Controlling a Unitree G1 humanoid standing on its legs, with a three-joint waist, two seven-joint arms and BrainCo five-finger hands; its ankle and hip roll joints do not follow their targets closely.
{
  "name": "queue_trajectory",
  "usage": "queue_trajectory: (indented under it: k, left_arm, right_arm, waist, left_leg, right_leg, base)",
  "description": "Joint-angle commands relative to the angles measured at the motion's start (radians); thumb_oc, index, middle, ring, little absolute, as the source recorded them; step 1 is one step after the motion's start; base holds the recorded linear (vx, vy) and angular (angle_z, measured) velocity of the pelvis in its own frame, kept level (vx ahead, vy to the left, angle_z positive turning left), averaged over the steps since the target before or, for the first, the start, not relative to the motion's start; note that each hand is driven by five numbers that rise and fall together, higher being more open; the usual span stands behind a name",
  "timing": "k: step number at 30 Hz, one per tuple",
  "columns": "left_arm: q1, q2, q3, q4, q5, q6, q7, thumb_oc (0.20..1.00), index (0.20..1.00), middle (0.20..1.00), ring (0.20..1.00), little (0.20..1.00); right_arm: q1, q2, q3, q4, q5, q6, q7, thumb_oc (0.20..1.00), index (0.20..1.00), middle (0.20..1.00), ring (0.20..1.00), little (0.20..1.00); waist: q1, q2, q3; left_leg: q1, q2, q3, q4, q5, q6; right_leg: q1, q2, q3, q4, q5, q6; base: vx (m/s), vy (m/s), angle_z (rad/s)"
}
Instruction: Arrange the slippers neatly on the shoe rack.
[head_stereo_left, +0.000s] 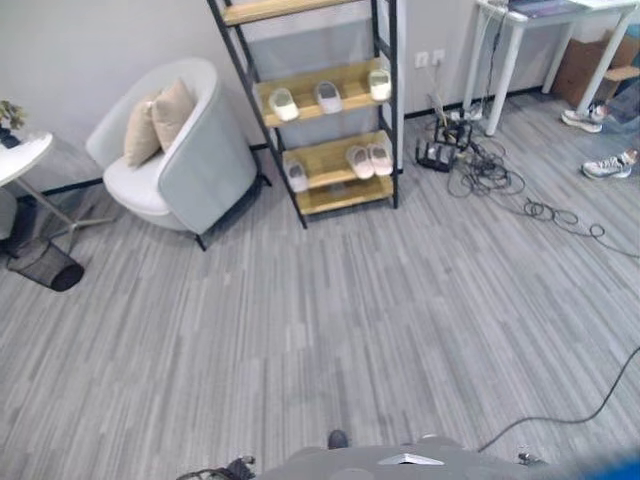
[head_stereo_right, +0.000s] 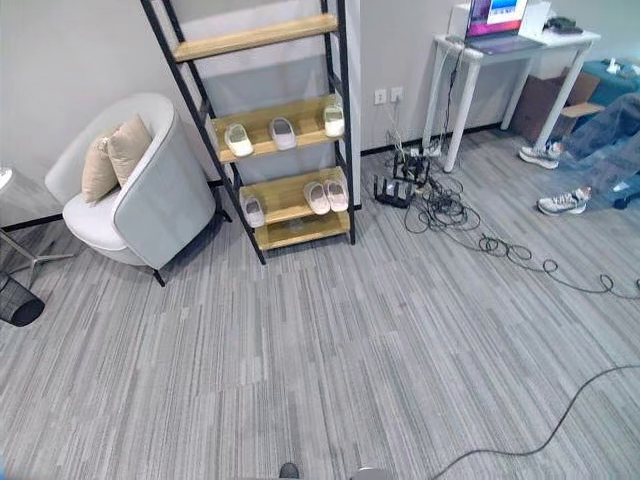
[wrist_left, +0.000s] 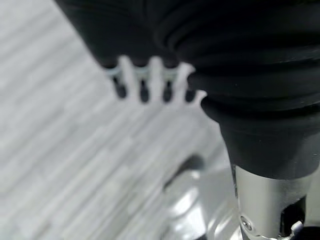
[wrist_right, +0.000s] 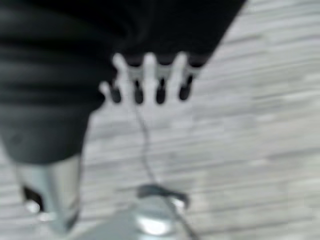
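Resting on the wooden shoe rack (head_stereo_left: 340, 180), rounded pale slippers (head_stereo_left: 368, 158); left hand (wrist_left: 145, 82) and right hand (wrist_right: 150, 80) hang with straight, spread fingers.

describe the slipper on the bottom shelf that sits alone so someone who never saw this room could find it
Find the black-framed shoe rack with wooden shelves against the wall, next to the pale armchair. On its lowest shelf three slippers rest: a pair touching side by side at the end away from the armchair, and the lone slipper at the armchair end, apart from them.
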Motion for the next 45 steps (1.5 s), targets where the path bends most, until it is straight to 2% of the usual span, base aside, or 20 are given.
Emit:
queue_trajectory:
  k: [1,3,5,6,8,11,14,15,16,17,19,22,23,25,29,34,36,37,41,45]
  left_arm:
    - [-0.079,0.000,0.021,-0.052,-0.003,-0.008,0.000,1.000,1.000,1.000,1.000,1.000]
    - [-0.076,-0.002,0.023,-0.058,-0.008,-0.009,0.007,1.000,1.000,1.000,1.000,1.000]
    - [-0.075,-0.002,0.023,-0.057,-0.007,-0.009,0.007,1.000,1.000,1.000,1.000,1.000]
    - [-0.068,-0.012,0.027,-0.024,0.004,-0.002,0.015,1.000,1.000,1.000,1.000,1.000]
    - [-0.061,-0.017,0.040,0.013,0.006,0.007,0.011,1.000,1.000,1.000,1.000,1.000]
    - [-0.030,-0.014,0.081,0.058,0.021,0.018,0.012,1.000,1.000,1.000,1.000,1.000]
    - [-0.034,0.024,0.106,0.042,0.010,0.020,0.013,1.000,1.000,1.000,1.000,1.000]
    - [-0.044,0.035,0.105,0.033,0.011,0.019,0.016,1.000,1.000,1.000,1.000,1.000]
    - [-0.063,0.046,0.101,0.014,0.005,0.015,0.025,1.000,1.000,1.000,1.000,1.000]
    - [-0.097,0.057,0.081,-0.021,-0.009,0.014,0.037,1.000,1.000,1.000,1.000,1.000]
    - [-0.104,0.061,0.075,-0.022,-0.004,0.015,0.037,1.000,1.000,1.000,1.000,1.000]
    - [-0.107,0.059,0.072,-0.018,-0.002,0.010,0.038,1.000,1.000,1.000,1.000,1.000]
    - [-0.103,0.054,0.072,-0.016,0.000,0.002,0.045,1.000,1.000,1.000,1.000,1.000]
    - [-0.100,0.044,0.076,-0.010,-0.001,-0.002,0.045,1.000,1.000,1.000,1.000,1.000]
    - [-0.083,0.033,0.075,0.001,0.015,-0.007,0.038,1.000,1.000,1.000,1.000,1.000]
    - [-0.057,0.029,0.086,0.012,0.014,0.002,0.041,1.000,1.000,1.000,1.000,1.000]
    - [-0.049,0.027,0.094,0.009,0.003,0.001,0.038,1.000,1.000,1.000,1.000,1.000]
    - [-0.059,0.027,0.082,-0.010,-0.005,-0.001,0.040,1.000,1.000,1.000,1.000,1.000]
    - [-0.073,0.029,0.050,-0.037,0.013,0.002,0.045,1.000,1.000,1.000,1.000,1.000]
    - [-0.067,0.005,0.039,-0.032,0.012,-0.004,0.048,1.000,1.000,1.000,1.000,1.000]
  right_arm:
    - [-0.038,-0.053,0.036,0.020,-0.041,0.009,0.002,1.000,1.000,1.000,1.000,1.000]
    - [-0.047,-0.051,0.046,0.008,-0.042,0.008,-0.004,1.000,1.000,1.000,1.000,1.000]
    - [-0.046,-0.051,0.046,0.008,-0.042,0.008,-0.004,1.000,1.000,1.000,1.000,1.000]
    - [-0.065,-0.036,0.068,-0.018,-0.058,0.002,-0.012,1.000,1.000,1.000,1.000,1.000]
    - [-0.080,-0.027,0.086,-0.040,-0.069,-0.004,-0.014,1.000,1.000,1.000,1.000,1.000]
    - [-0.084,-0.014,0.089,-0.047,-0.103,-0.001,-0.011,1.000,1.000,1.000,1.000,1.000]
    - [-0.115,0.003,0.134,-0.090,-0.157,0.001,-0.004,1.000,1.000,1.000,1.000,1.000]
    - [-0.124,0.004,0.140,-0.094,-0.166,0.004,-0.001,1.000,1.000,1.000,1.000,1.000]
    - [-0.134,0.006,0.141,-0.099,-0.161,0.006,0.002,1.000,1.000,1.000,1.000,1.000]
    - [-0.148,0.016,0.152,-0.120,-0.168,0.006,-0.010,1.000,1.000,1.000,1.000,1.000]
    - [-0.142,0.015,0.155,-0.124,-0.178,0.007,-0.013,1.000,1.000,1.000,1.000,1.000]
    - [-0.129,0.014,0.156,-0.125,-0.177,0.005,-0.011,1.000,1.000,1.000,1.000,1.000]
    - [-0.119,0.014,0.154,-0.123,-0.175,0.005,-0.011,1.000,1.000,1.000,1.000,1.000]
    - [-0.109,0.013,0.151,-0.118,-0.180,0.009,-0.006,1.000,1.000,1.000,1.000,1.000]
    - [-0.083,0.007,0.139,-0.111,-0.191,0.011,0.000,1.000,1.000,1.000,1.000,1.000]
    - [-0.065,-0.006,0.117,-0.097,-0.178,0.009,0.001,1.000,1.000,1.000,1.000,1.000]
    - [-0.063,-0.015,0.113,-0.097,-0.163,0.005,0.003,1.000,1.000,1.000,1.000,1.000]
    - [-0.083,-0.028,0.119,-0.106,-0.145,-0.007,-0.018,1.000,1.000,1.000,1.000,1.000]
    - [-0.100,-0.057,0.119,-0.111,-0.137,-0.008,-0.038,1.000,1.000,1.000,1.000,1.000]
    - [-0.122,-0.058,0.132,-0.117,-0.135,-0.018,-0.057,1.000,1.000,1.000,1.000,1.000]
  waist:
    - [-0.008,-0.047,0.079]
    - [0.015,-0.051,0.071]
    - [0.017,-0.054,0.072]
    - [0.038,-0.052,0.063]
    - [0.062,-0.062,0.061]
    - [0.079,-0.089,0.027]
    - [0.108,-0.121,0.004]
    - [0.110,-0.125,0.003]
    - [0.101,-0.125,0.009]
    - [0.080,-0.083,0.035]
    - [0.063,-0.068,0.036]
    - [0.037,-0.069,0.047]
    - [0.019,-0.073,0.050]
    - [0.003,-0.072,0.058]
    - [-0.009,-0.071,0.048]
    - [-0.020,-0.062,0.013]
    - [-0.017,-0.054,0.009]
    - [0.002,-0.073,0.034]
    - [0.018,-0.109,0.066]
    - [0.048,-0.111,0.062]
  left_leg:
    - [-0.085,0.043,0.012,0.289,-0.047,-0.014]
    - [-0.132,0.021,0.012,0.173,-0.077,0.007]
    - [-0.126,0.018,0.015,0.167,-0.075,0.008]
    - [-0.144,0.011,-0.028,0.028,-0.019,0.005]
    - [-0.175,0.006,-0.067,-0.057,0.024,0.001]
    - [-0.158,-0.025,-0.099,-0.057,0.013,0.025]
    - [-0.129,-0.065,-0.090,-0.006,-0.043,0.078]
    - [-0.117,-0.073,-0.090,-0.001,-0.056,0.089]
    - [-0.085,-0.093,-0.092,0.002,-0.082,0.117]
    - [0.005,-0.087,-0.096,-0.023,-0.115,0.155]
    - [0.068,-0.078,-0.105,-0.057,-0.130,0.153]
    - [0.124,-0.069,-0.122,-0.072,-0.163,0.138]
    - [0.149,-0.064,-0.131,-0.082,-0.183,0.124]
    - [0.191,-0.050,-0.137,-0.096,-0.209,0.108]
    - [0.243,-0.028,-0.144,-0.099,-0.246,0.088]
    - [0.264,0.025,-0.166,-0.072,-0.251,0.056]
    - [0.234,0.051,-0.174,0.009,-0.213,0.033]
    - [0.106,0.069,-0.174,0.258,-0.069,0.016]
    - [-0.005,0.068,-0.106,0.424,-0.066,0.038]
    - [-0.074,-0.033,-0.053,0.239,-0.183,0.064]
  right_leg:
    - [0.255,-0.038,-0.045,-0.412,0.160,0.119]
    - [0.267,-0.042,-0.040,-0.413,0.140,0.136]
    - [0.270,-0.045,-0.039,-0.413,0.139,0.137]
    - [0.285,-0.042,-0.027,-0.413,0.125,0.152]
    - [0.316,-0.039,-0.007,-0.413,0.106,0.162]
    - [0.335,-0.061,0.018,-0.392,0.111,0.179]
    - [0.276,-0.104,0.039,-0.194,0.120,0.213]
    - [0.249,-0.110,0.043,-0.137,0.135,0.223]
    - [0.194,-0.132,0.046,-0.001,0.223,0.246]
    - [0.084,-0.177,-0.004,0.249,0.346,0.251]
    - [0.041,-0.188,-0.051,0.212,0.298,0.230]
    - [0.009,-0.167,-0.043,0.034,0.225,0.214]
    - [-0.025,-0.171,-0.006,-0.109,0.246,0.226]
    - [-0.051,-0.179,0.028,-0.225,0.298,0.248]
    - [-0.054,-0.192,0.018,-0.273,0.334,0.266]
    - [-0.049,-0.145,0.040,-0.195,0.284,0.231]
    - [-0.034,-0.124,0.020,-0.173,0.241,0.203]
    - [0.040,-0.096,0.003,-0.197,0.207,0.150]
    - [0.096,-0.087,-0.009,-0.233,0.194,0.122]
    - [0.149,-0.071,-0.013,-0.301,0.183,0.142]
  base:
    - [0.16,0.027,0.33]
    - [0.24,0.093,0.32]
    - [0.15,0.089,-0.08]
    - [0.19,0.125,-0.37]
    - [0.37,0.232,-0.30]
    - [0.31,0.210,-0.62]
    - [0.35,0.276,-0.47]
    - [0.37,0.340,-0.02]
    - [0.49,0.478,0.22]
    - [0.56,0.460,0.35]
    - [0.44,0.151,0.47]
    - [0.35,-0.144,0.43]
    - [0.29,-0.178,0.07]
    - [0.27,-0.198,0.32]
    - [0.30,-0.264,0.20]
    - [0.21,-0.267,-0.03]
    - [0.16,-0.356,-0.02]
    - [0.11,-0.308,0.04]
    - [0.11,-0.280,0.10]
    - [0.22,-0.053,0.13]
